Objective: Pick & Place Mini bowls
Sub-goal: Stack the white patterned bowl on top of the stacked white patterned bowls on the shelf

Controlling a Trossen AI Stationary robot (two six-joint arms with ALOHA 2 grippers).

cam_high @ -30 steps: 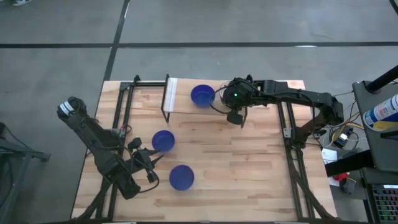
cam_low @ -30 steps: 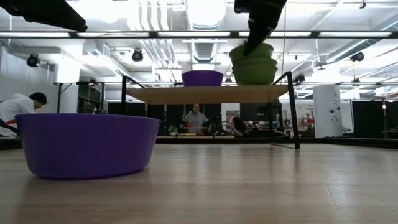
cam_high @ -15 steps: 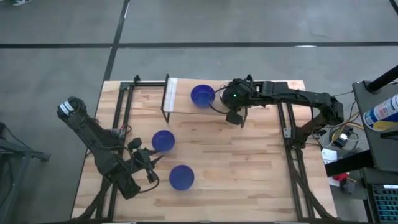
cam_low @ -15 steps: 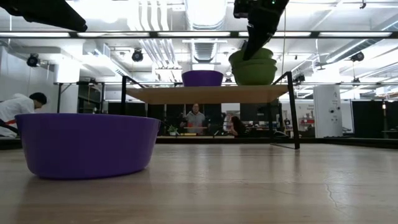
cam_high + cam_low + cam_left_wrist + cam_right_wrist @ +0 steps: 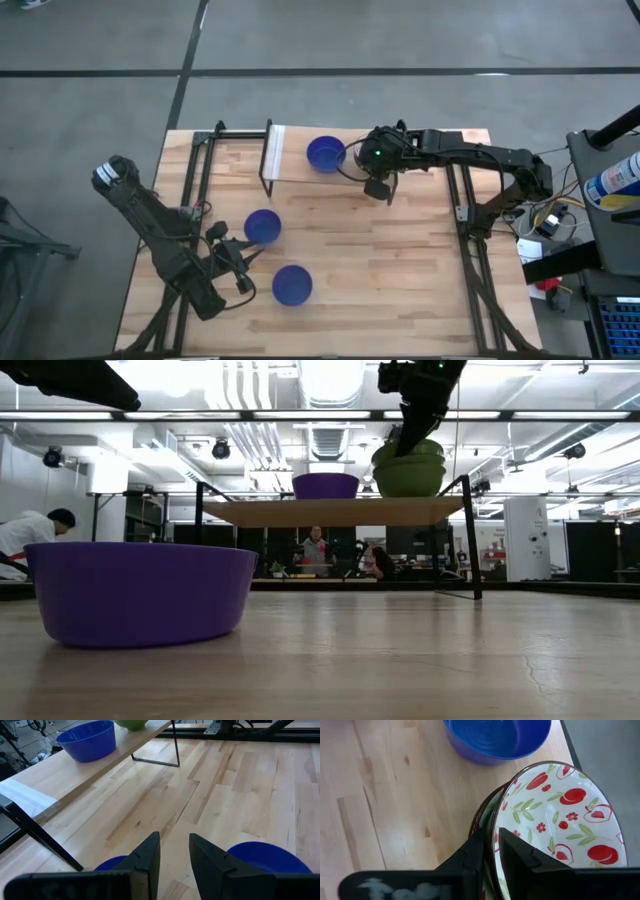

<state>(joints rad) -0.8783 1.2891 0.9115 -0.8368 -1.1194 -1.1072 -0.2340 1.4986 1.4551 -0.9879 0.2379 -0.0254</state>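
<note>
A pale wooden table (image 5: 400, 260) carries a raised wooden shelf (image 5: 330, 511) on thin black metal legs (image 5: 471, 540), while beyond it a person in white (image 5: 25, 532) bends at the room's edge, two more people (image 5: 316, 550) stand far back, and a cluttered cart (image 5: 610, 190) sits alongside.

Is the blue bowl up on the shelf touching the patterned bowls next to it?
Apart. The right wrist view shows bare wood of the shelf between the blue bowl and the patterned bowls.
</note>
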